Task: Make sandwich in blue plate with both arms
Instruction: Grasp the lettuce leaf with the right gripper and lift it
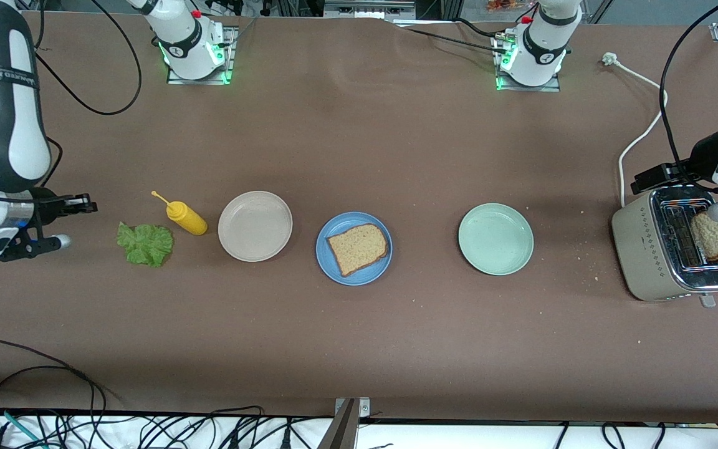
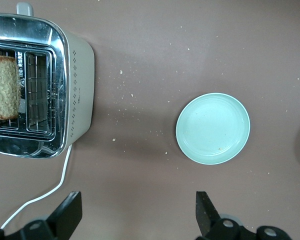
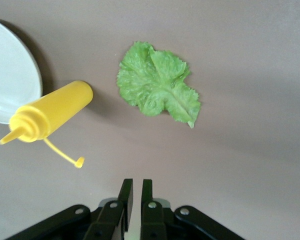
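Observation:
The blue plate [image 1: 341, 222] lies mid-table with one brown bread slice [image 1: 358, 248] on it. A second bread slice [image 1: 711, 236] [image 2: 2, 87] stands in a slot of the toaster [image 1: 652, 249] [image 2: 75, 80] at the left arm's end. A green lettuce leaf [image 1: 145, 244] [image 3: 157, 82] lies flat on the table at the right arm's end. My right gripper [image 1: 86, 204] [image 3: 137, 182] hovers beside the lettuce, its fingers nearly together with nothing between them. My left gripper [image 1: 649, 179] [image 2: 138, 200] hangs by the toaster, wide open and empty.
A yellow squeeze bottle [image 1: 186, 218] [image 3: 50, 112] lies between the lettuce and a beige plate [image 1: 255, 226] [image 3: 10, 75]. A pale green plate [image 1: 495, 239] [image 2: 213, 128] sits between the blue plate and the toaster. The toaster's white cord [image 1: 636, 137] runs toward the arm bases.

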